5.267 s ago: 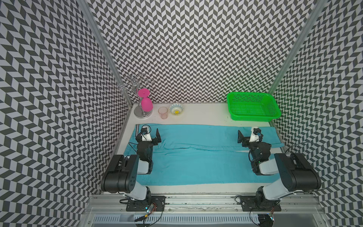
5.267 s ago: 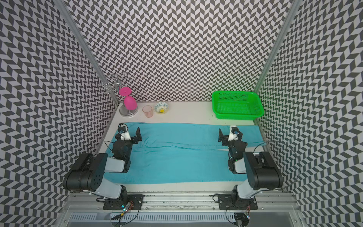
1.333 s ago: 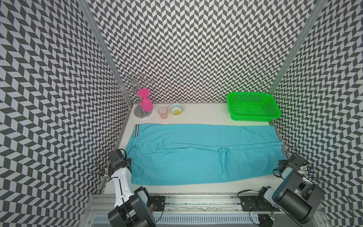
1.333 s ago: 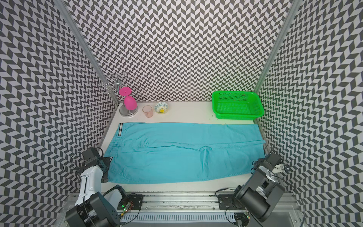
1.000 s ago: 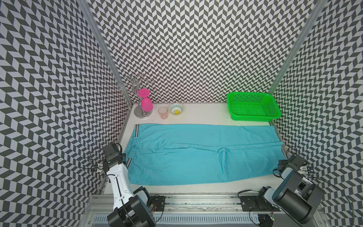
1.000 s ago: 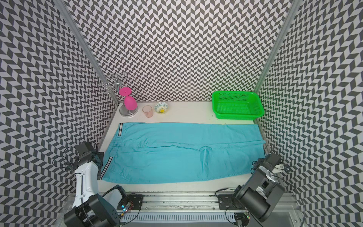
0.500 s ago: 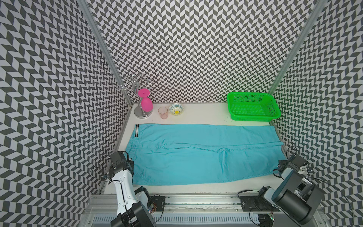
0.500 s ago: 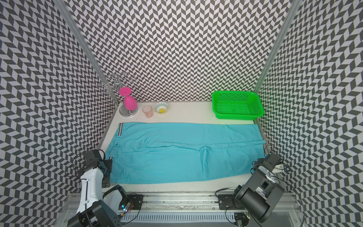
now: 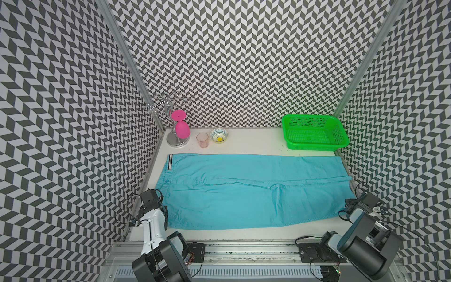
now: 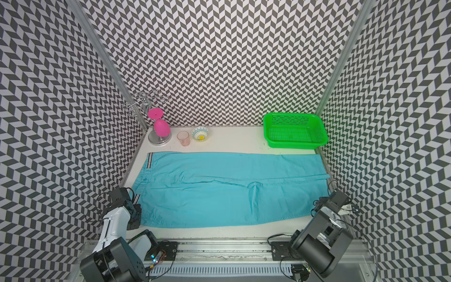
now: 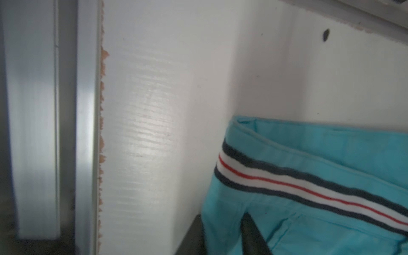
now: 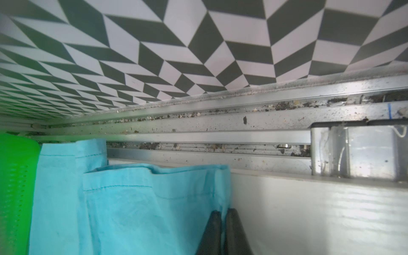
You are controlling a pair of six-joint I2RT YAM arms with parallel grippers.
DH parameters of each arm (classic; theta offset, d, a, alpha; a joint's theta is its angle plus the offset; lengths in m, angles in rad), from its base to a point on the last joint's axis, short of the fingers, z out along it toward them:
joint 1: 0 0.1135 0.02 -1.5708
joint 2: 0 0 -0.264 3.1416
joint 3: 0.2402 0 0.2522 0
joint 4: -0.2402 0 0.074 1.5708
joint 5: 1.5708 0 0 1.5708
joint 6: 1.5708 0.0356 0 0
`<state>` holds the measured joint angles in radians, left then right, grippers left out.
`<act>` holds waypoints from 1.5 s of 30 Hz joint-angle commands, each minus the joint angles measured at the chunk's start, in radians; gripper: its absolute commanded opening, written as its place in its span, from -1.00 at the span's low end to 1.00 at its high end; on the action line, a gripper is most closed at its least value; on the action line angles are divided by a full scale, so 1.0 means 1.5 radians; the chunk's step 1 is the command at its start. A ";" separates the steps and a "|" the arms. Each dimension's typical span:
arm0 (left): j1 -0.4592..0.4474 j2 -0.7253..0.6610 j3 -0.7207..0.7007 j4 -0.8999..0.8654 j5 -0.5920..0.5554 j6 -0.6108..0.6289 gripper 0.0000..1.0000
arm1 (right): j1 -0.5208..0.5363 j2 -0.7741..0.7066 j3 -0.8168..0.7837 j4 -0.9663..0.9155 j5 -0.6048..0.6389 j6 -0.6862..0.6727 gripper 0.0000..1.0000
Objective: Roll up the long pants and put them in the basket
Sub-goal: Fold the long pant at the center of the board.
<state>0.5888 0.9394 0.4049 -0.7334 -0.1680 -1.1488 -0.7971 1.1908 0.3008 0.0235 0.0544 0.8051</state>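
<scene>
The long pants lie flat across the white table, striped waistband at the left and leg hems at the right. At the near left waistband corner, my left gripper is still open around a fold of the turquoise cloth, which passes between its two dark fingers. At the near right hem corner, my right gripper is shut on the edge of the pants, its fingers pressed together with thin cloth between them.
A green basket stands at the back right, just behind the far leg hem. A silver stand with a pink glass, a small pink cup and a patterned bowl sit at the back left. Patterned walls close both sides.
My left gripper shifted slightly at the near waistband corner and is still open around the cloth. The right gripper tightened on the hem. The pants stayed flat.
</scene>
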 commanded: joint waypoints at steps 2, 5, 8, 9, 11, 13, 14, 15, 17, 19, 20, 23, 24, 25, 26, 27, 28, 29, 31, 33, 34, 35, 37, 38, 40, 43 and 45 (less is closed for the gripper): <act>-0.011 -0.054 0.007 0.042 0.007 0.008 -0.96 | -0.001 -0.056 0.002 -0.026 -0.028 -0.011 -1.00; -0.047 -0.083 0.049 0.038 -0.005 0.019 -1.00 | 0.000 -0.117 0.012 -0.031 -0.039 -0.027 -1.00; -0.124 -0.093 0.086 0.048 -0.025 0.027 -1.00 | 0.002 -0.158 0.034 -0.012 -0.085 -0.064 -1.00; -0.150 -0.093 0.100 0.049 -0.038 0.027 -1.00 | 0.005 -0.163 0.046 -0.012 -0.096 -0.071 -1.00; -0.190 -0.086 0.125 0.064 -0.053 0.030 -1.00 | 0.010 -0.156 0.070 -0.007 -0.127 -0.091 -1.00; -0.215 -0.072 0.155 0.095 -0.054 0.052 -1.00 | 0.025 -0.138 0.099 -0.012 -0.141 -0.096 -1.00; -0.225 -0.060 0.174 0.107 -0.060 0.063 -1.00 | 0.037 -0.125 0.113 -0.009 -0.150 -0.103 -1.00; -0.230 -0.047 0.193 0.116 -0.067 0.077 -1.00 | 0.049 -0.110 0.129 -0.005 -0.155 -0.114 -1.00; -0.238 -0.029 0.224 0.155 -0.070 0.116 -1.00 | 0.079 -0.088 0.159 0.000 -0.142 -0.130 -1.00; -0.245 -0.019 0.237 0.218 -0.063 0.160 -1.00 | 0.108 -0.075 0.179 0.014 -0.120 -0.139 -1.00; -0.245 -0.012 0.243 0.258 -0.048 0.194 -1.00 | 0.118 -0.069 0.190 0.023 -0.119 -0.144 -1.00; -0.246 0.019 0.264 0.341 -0.018 0.249 -1.00 | 0.145 -0.044 0.222 0.041 -0.103 -0.147 -1.00; -0.246 0.037 0.275 0.372 0.000 0.275 -1.00 | 0.153 -0.032 0.235 0.047 -0.099 -0.149 -1.00; -0.247 0.055 0.287 0.388 0.012 0.291 -1.00 | 0.159 -0.019 0.250 0.046 -0.094 -0.149 -1.00; -0.248 0.078 0.301 0.401 0.025 0.298 -1.00 | 0.165 -0.006 0.266 0.046 -0.093 -0.151 -1.00; -0.248 0.103 0.315 0.414 0.037 0.308 -1.00 | 0.168 0.007 0.279 0.047 -0.091 -0.151 -1.00; -0.248 0.126 0.331 0.416 0.039 0.308 -1.00 | 0.169 0.017 0.290 0.048 -0.087 -0.150 -1.00; -0.248 0.150 0.347 0.416 0.040 0.310 -1.00 | 0.169 0.028 0.301 0.049 -0.083 -0.149 -1.00; -0.248 0.186 0.368 0.423 0.036 0.313 -1.00 | 0.170 0.043 0.318 0.053 -0.073 -0.147 -1.00; -0.248 0.217 0.384 0.440 0.034 0.317 -1.00 | 0.171 0.061 0.330 0.064 -0.065 -0.145 -1.00; -0.248 0.231 0.393 0.443 0.032 0.319 -1.00 | 0.172 0.069 0.335 0.067 -0.062 -0.144 -1.00; -0.248 0.249 0.407 0.438 0.027 0.317 -1.00 | 0.173 0.079 0.342 0.069 -0.060 -0.142 -1.00; -0.248 0.278 0.426 0.443 0.027 0.319 -1.00 | 0.176 0.098 0.351 0.077 -0.055 -0.138 -1.00; -0.247 0.291 0.434 0.445 0.025 0.317 -1.00 | 0.180 0.105 0.354 0.082 -0.051 -0.136 -1.00; -0.246 0.312 0.442 0.452 0.019 0.312 -1.00 | 0.189 0.118 0.358 0.091 -0.041 -0.133 -1.00; -0.247 0.339 0.452 0.463 0.012 0.306 -1.00 | 0.208 0.137 0.373 0.094 -0.020 -0.136 -1.00; -0.247 0.355 0.454 0.473 0.010 0.303 -1.00 | 0.215 0.151 0.383 0.096 -0.015 -0.136 -1.00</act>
<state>0.2153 1.4567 1.0477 -0.0975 -0.1192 -0.6987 -0.4900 1.3994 0.8375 0.0914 -0.0143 0.6037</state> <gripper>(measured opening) 0.052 0.044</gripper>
